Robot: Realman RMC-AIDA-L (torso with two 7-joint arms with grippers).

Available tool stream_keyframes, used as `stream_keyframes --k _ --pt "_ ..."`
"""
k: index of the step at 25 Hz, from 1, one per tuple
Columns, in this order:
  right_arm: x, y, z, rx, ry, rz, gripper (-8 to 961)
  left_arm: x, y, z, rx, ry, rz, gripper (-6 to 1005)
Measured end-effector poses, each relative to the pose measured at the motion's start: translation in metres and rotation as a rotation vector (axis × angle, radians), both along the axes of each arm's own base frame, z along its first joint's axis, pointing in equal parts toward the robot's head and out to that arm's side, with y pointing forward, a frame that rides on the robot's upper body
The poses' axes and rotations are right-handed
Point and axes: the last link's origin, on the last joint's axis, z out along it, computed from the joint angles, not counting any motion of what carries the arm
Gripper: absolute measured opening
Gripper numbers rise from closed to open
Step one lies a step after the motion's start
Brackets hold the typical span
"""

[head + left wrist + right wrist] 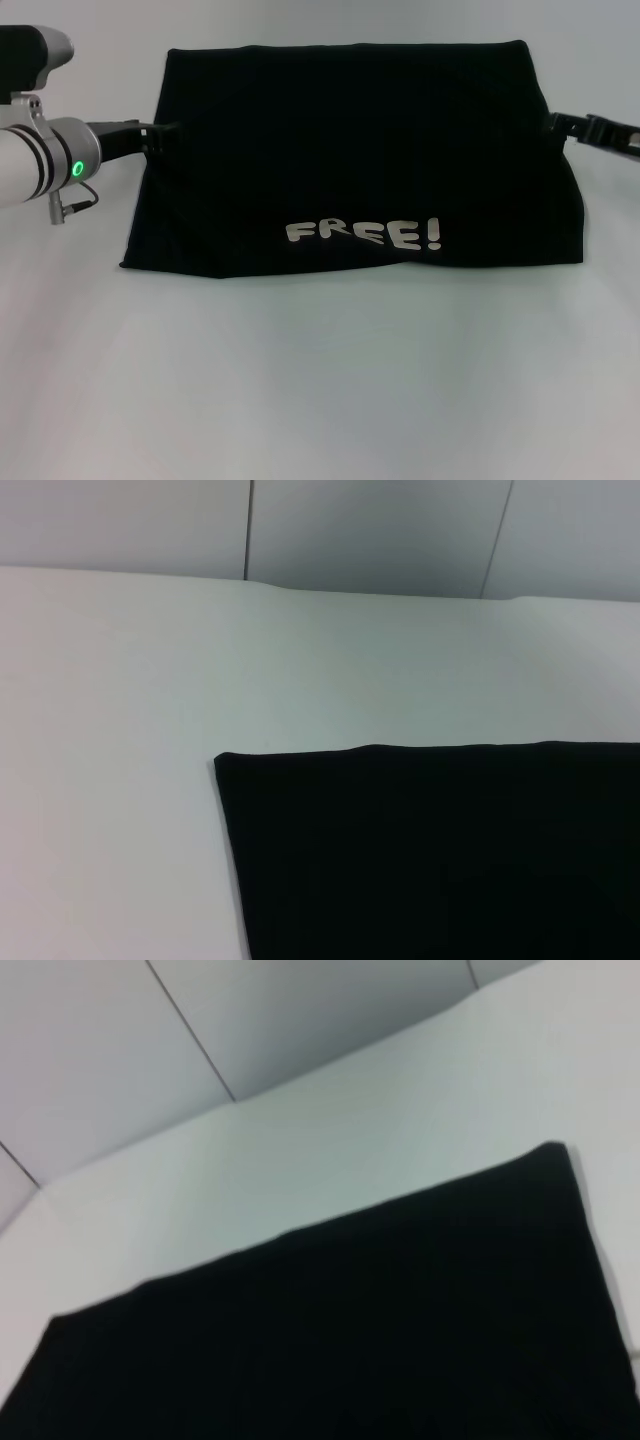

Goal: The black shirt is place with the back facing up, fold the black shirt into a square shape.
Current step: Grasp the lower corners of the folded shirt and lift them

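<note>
L gripper (160, 135), R gripper (555, 125) flank black shirt (350, 150).

Left gripper (160, 132) fingers: its tip meets the shirt (350, 150) at the shirt's left edge; black on black, so open or closed cannot be told.
Right gripper (553, 125) fingers: tip lost against the shirt's right edge; the arm runs off the head view's right border.
Left arm: cut by the head view's left border.
Shirt sleeves and neckline: not seen, folded under or hidden.
Shirt in left wrist view (430, 860): only one corner shows; the rest is cut off.
Shirt in right wrist view (350, 1330): blurred, cut off, no lettering visible.
Own fingers: neither wrist view shows them.
</note>
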Motion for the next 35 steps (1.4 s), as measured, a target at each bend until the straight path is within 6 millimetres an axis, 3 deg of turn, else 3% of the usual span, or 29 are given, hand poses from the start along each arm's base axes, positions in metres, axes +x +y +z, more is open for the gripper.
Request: stream_keyframes --k 4,9,14,15,25,29,35 --pt "0.002 -0.006 0.013 -0.009 0.039 0.029 653 -0.001 -0.004 0.0 -0.015 -0.05 0.004 658" --pt "0.013 -0.023 0.03 -0.014 0.105 0.058 732 0.003 -0.026 0.001 -0.134 -0.217 -0.058 786" --pt "0.021 -0.043 0.035 -0.016 0.154 0.115 766 0.001 -0.047 0.006 -0.198 -0.317 -0.098 898" --pt "0.022 -0.046 0.035 -0.019 0.161 0.129 771 -0.003 -0.062 0.014 -0.222 -0.382 -0.132 920" --pt "0.023 -0.072 0.009 -0.067 0.143 0.24 817 -0.022 -0.092 0.028 -0.251 -0.365 -0.169 950" --pt "0.016 -0.072 -0.004 -0.041 0.154 0.262 835 -0.033 -0.1 0.024 -0.249 -0.317 -0.159 951" --pt "0.01 -0.067 -0.007 -0.015 0.187 0.261 871 -0.046 -0.101 0.024 -0.205 -0.283 -0.108 952"
